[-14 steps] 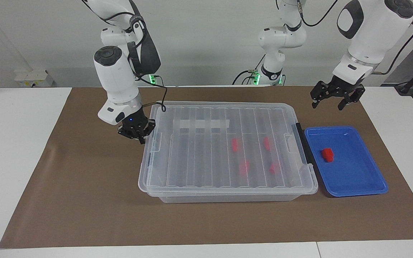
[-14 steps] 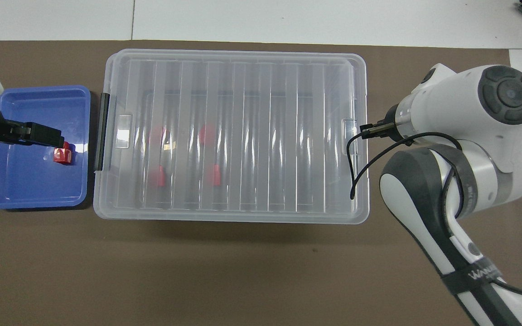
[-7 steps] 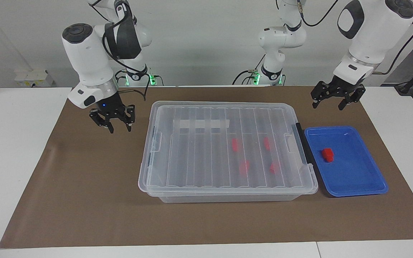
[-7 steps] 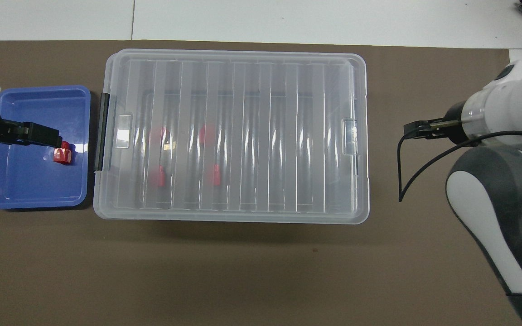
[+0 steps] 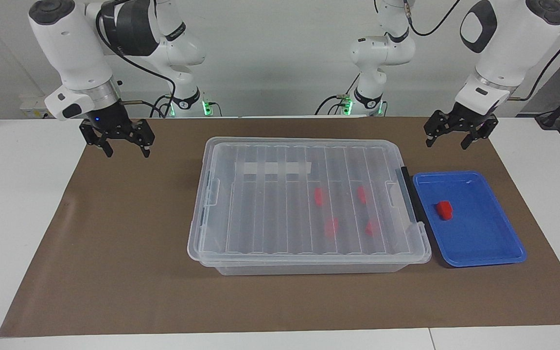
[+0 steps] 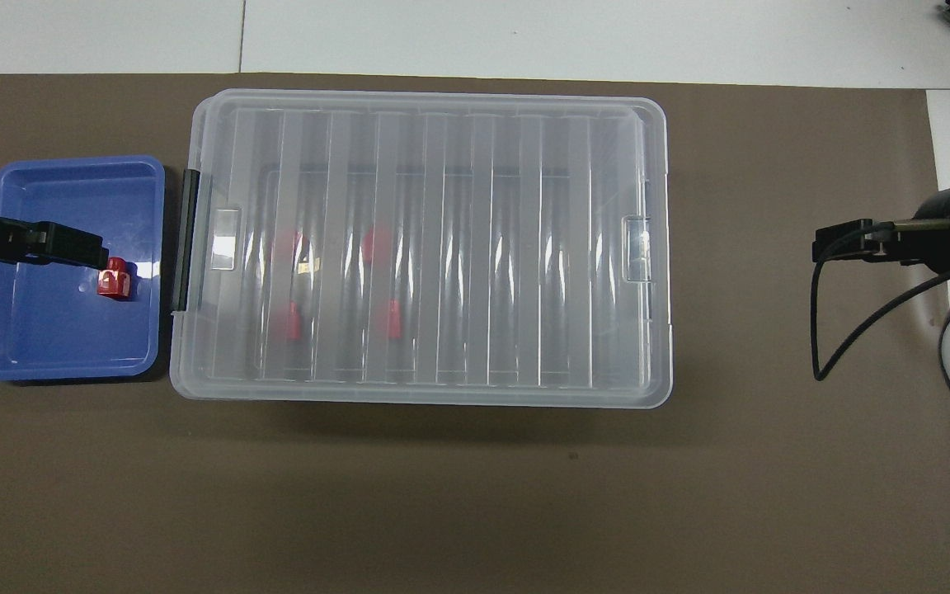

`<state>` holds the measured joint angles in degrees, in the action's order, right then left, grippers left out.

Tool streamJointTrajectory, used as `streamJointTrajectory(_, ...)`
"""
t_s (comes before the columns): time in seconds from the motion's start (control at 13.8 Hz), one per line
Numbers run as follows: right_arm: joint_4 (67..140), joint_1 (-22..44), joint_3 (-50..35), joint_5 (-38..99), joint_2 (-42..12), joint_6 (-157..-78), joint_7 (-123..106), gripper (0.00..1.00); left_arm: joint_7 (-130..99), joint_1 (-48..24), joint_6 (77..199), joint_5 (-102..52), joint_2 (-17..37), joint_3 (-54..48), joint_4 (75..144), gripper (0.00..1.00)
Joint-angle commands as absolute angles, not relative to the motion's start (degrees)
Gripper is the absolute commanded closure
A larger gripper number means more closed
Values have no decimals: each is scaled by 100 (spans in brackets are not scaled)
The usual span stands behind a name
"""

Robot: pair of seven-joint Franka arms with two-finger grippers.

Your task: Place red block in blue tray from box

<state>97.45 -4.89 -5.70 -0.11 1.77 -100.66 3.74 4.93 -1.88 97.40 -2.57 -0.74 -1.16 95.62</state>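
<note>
Left hand [image 5: 458, 136]: raised over the brown mat [image 5: 114, 243] at the robots' edge of the tray; fingers spread, nothing between them; waiting

Right hand [image 5: 117, 142]: raised over the mat off the box's end toward the right arm; fingers apart, nothing held

Tray [image 5: 489, 253]: on the mat, just beside the box's black-handle end, toward the left arm's end of the bench

Block [image 5: 444, 209]: lies inside the tray, near its middle, free of both hands; so the placing looks done

Box [image 5: 304, 262]: middle of the mat; ribbed lid [image 5: 270, 204] sits flat on it, seemingly closed

Other blocks [image 5: 331, 227]: four red ones show through the lid, inside the box, in the half toward the tray

Done, by my reading: one block moved from box to tray; lid back on

Left: seemingly nothing but parking the arms; if more blocks are wanted, the lid would have to come off first
</note>
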Motion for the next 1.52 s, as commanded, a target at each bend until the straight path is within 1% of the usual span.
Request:
streamJointTrajectory(0.0,9159,-510,-624,-123,-44,-9634,510,2,510,-167,9835,-167,-211,-105,9712,0)
streamJointTrajectory(0.22,8842,-492,-624,-237,-158,-9282,510,2,484,-167,9853,-167,-211,-105,9712,0)
streamJointTrajectory(0.58,9158,-475,-659,-185,0,-9281,527,0,492,-167,9853,-176,-211,-105,9668,0)
streamJointTrajectory(0.79,9158,-483,-685,-185,-9,-9273,475,0,466,-193,9748,-202,-211,-105,9502,0)
streamJointTrajectory(1.01,9158,-475,-686,-158,0,-9158,457,0,475,-176,9729,-202,-254,-97,9483,0)
streamJointTrajectory(1.44,9202,-475,-686,-132,18,-9193,510,0,510,-141,9703,-193,-334,-105,9510,0)
